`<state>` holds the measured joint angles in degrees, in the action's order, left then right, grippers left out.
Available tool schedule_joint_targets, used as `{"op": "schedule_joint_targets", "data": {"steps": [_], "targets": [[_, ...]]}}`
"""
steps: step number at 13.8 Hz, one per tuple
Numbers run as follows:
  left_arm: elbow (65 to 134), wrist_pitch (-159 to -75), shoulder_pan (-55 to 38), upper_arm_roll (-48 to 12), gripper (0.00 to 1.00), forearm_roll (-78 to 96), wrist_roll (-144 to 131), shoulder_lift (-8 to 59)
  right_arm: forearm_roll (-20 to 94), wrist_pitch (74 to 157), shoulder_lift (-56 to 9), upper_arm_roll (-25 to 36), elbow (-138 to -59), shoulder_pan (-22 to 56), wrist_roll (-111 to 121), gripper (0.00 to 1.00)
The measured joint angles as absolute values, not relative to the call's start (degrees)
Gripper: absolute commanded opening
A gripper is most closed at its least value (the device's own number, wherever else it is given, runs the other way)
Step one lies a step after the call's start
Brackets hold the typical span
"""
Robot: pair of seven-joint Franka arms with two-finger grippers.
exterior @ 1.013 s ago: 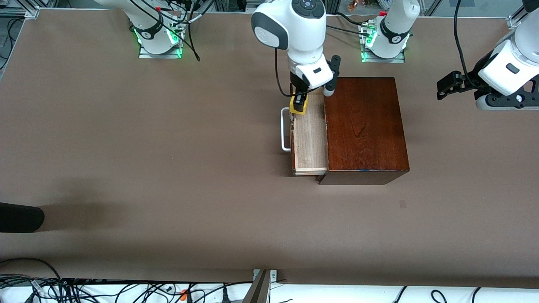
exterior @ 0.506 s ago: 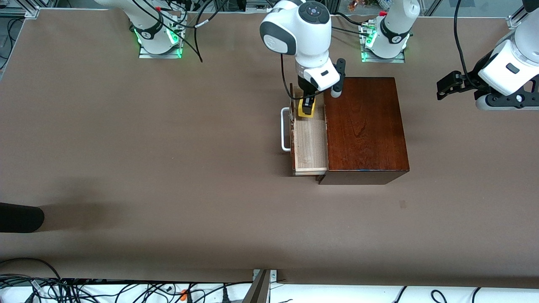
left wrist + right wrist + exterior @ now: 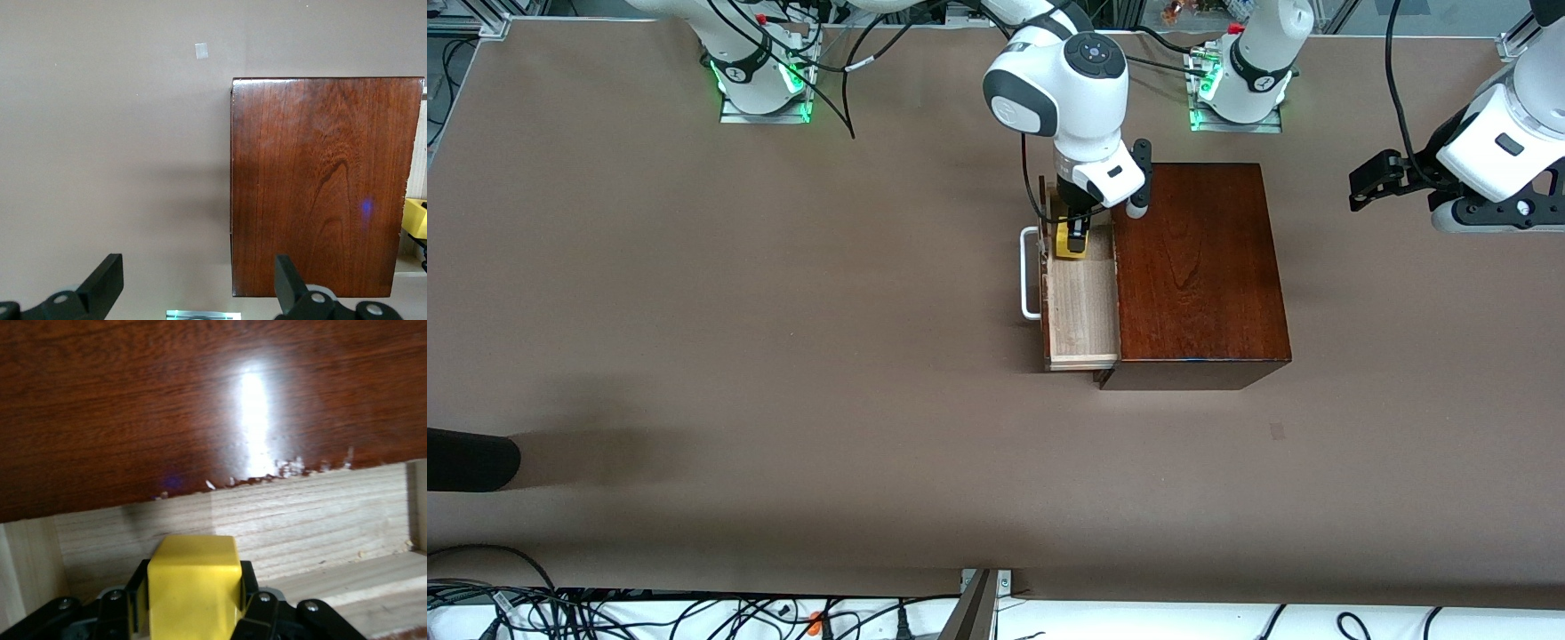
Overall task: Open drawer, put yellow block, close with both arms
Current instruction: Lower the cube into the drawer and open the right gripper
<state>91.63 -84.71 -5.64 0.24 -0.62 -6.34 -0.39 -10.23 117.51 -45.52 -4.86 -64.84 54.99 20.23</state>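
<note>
The drawer (image 3: pixel 1082 311) stands pulled out of the mahogany box (image 3: pixel 1199 267), its white loop handle (image 3: pixel 1030 272) pointing toward the right arm's end. My right gripper (image 3: pixel 1073 238) is shut on the yellow block (image 3: pixel 1069 247) and holds it low inside the pale tray, at the end farther from the front camera. In the right wrist view the yellow block (image 3: pixel 193 583) sits between the black fingers (image 3: pixel 248 590), above the tray floor (image 3: pixel 313 520). My left gripper (image 3: pixel 1357 188) waits open in the air over the table at the left arm's end, with the box (image 3: pixel 320 180) in its wrist view.
A dark rounded object (image 3: pixel 467 459) juts in at the table edge by the right arm's end. A small pale mark (image 3: pixel 1277 431) lies on the brown tabletop nearer the front camera than the box. Cables (image 3: pixel 605 613) run along the near edge.
My right gripper has carried the yellow block sideways toward the box and down into the open drawer. The left arm has not moved.
</note>
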Motion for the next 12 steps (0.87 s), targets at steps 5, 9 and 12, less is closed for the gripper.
{"op": "schedule_joint_targets", "data": {"steps": [5,9,12], "targets": [[91.63,-84.71,-5.64,0.24,1.0,-0.62,-6.34,-0.39,-10.48,118.13,-46.94,-4.68,-64.82,55.33,20.32,0.3],[91.63,-84.7,-5.64,0.24,1.0,-0.62,-6.34,-0.39,-11.15,119.15,-47.28,-4.3,-64.7,55.3,21.71,0.3],[91.63,-84.7,-5.64,0.24,1.0,-0.62,-6.33,-0.39,-11.16,119.56,-47.33,-4.18,-64.68,55.25,22.34,0.35]]}}
